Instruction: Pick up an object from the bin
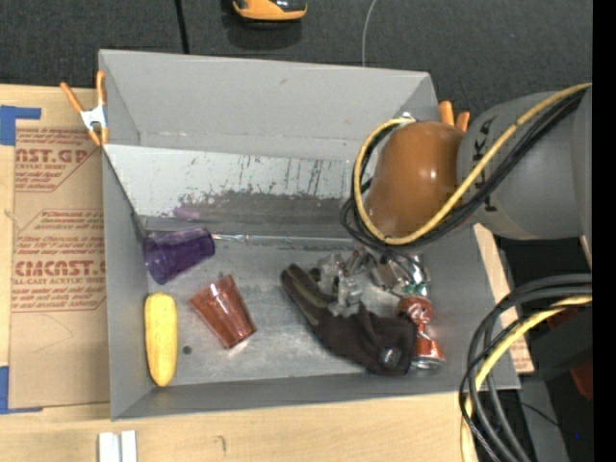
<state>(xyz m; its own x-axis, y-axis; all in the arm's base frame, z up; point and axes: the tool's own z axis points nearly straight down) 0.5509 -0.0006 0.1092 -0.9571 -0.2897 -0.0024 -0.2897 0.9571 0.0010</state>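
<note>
Scuffed grey bin (pixel 250 123), dark floor (pixel 481 27) beyond; claw (pixel 358 282) over black glove (pixel 371 343), grip unclear.

Red print on the left cardboard (pixel 48 239) read "CAST ACRYLIC SHEET". Dark letters on the arm's grey casing (pixel 529 191) were unreadable.

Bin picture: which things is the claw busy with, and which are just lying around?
Busy with: the claw, over the right side of the bin; the dark brown floppy thing right under it.
Just lying around: crushed red can, red cup, purple cup, yellow corn cob.
</note>
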